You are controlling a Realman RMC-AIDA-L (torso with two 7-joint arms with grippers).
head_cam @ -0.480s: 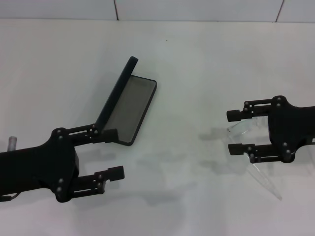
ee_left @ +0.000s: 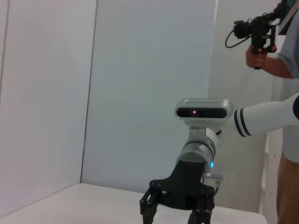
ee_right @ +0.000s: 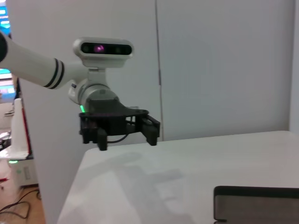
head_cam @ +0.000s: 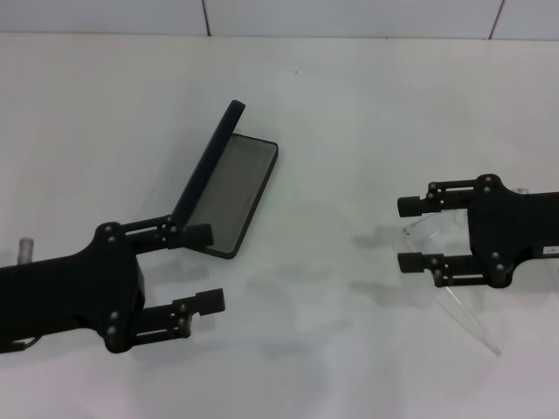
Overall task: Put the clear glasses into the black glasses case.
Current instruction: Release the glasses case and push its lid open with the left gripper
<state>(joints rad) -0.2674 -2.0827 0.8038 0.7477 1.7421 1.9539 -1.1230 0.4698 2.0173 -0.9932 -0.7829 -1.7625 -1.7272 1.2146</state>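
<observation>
Right gripper (head_cam: 407, 234) hangs open over the clear glasses (head_cam: 463, 307) on the right. Left gripper (head_cam: 206, 267) waits open beside the black glasses case (head_cam: 229, 194), open on the left. Slippery thin plastic might slide out.

Looks like a robotics lab or a data-recording studio, not anybody's home. The desk (head_cam: 349, 96) is plain white and boxed in by blank white panel walls (ee_left: 140, 93) with visible seams. Over at 1 o'clock in the left wrist view there's a person (ee_left: 280, 51) holding up a camera rig (ee_left: 254, 30) and filming. The right wrist view shows cables on the floor (ee_right: 16, 200) and a lit screen (ee_right: 3, 18) behind the panels.
</observation>
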